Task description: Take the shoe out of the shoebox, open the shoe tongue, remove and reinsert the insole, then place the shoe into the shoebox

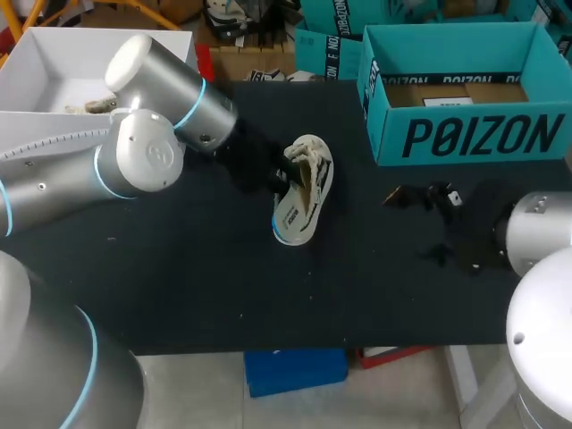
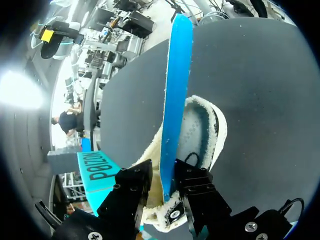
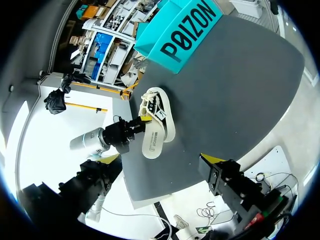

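Left wrist view has the left gripper [image 2: 165,182] closed to a narrow gap, its two black fingers [image 2: 132,192] standing either side of the blue insole [image 2: 176,95]. The insole stands on edge and runs away from the fingers over the mouth of the cream shoe [image 2: 212,132]. The shoe's fleecy rim curves round beside the insole, and the grey dotted footbed shows inside it. The shoe lies on the dark table [image 2: 260,90], with a corner of the teal shoebox [image 2: 97,170] off to one side. In the head view the left arm comes in from the left and its gripper [image 1: 288,174] meets the shoe [image 1: 317,161] near the table's middle. The insole [image 1: 290,219] shows its pale printed face, with a blue edge at its near end. The open shoebox [image 1: 465,134] sits at the far right, well apart from the shoe. The right gripper [image 1: 429,223] is raised over the table at the near right, away from the shoe and nearer than the box. It is open.
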`<state>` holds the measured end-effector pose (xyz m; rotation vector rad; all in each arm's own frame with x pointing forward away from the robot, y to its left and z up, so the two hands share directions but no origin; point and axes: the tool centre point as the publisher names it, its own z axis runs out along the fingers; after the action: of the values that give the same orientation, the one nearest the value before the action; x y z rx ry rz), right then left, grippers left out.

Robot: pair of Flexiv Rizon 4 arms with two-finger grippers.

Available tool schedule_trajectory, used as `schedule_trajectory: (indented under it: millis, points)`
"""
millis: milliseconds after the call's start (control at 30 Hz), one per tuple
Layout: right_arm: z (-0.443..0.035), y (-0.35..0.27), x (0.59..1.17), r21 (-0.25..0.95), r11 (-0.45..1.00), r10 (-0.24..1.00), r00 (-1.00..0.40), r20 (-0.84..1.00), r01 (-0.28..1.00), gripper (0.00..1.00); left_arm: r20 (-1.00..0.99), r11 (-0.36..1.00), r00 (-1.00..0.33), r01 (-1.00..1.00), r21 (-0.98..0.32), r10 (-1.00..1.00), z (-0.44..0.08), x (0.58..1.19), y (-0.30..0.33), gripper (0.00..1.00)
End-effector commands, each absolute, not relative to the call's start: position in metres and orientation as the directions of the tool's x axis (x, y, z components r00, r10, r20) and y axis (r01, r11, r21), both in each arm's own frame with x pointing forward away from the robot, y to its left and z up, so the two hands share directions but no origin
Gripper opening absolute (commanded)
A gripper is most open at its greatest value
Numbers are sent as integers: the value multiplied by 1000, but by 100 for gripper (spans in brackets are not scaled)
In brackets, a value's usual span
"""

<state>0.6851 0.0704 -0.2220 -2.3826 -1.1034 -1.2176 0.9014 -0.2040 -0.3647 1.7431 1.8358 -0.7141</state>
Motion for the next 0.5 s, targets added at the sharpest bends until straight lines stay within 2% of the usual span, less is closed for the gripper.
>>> schedule_trajectory:
  millis: [33,300,500]
  points:
    - [-222,62,680,48,-638,502,367,783,769,100,-676,31,-44,999,-32,736,-360,891,-196,29]
    - [-222,62,680,48,-638,502,367,783,769,100,-678,-5,-31,999,-52,734,-360,876,-197,28]
    - [-222,62,680,48,-638,502,367,783,769,100,-672,-33,-14,998,-57,740,-359,868,-198,22]
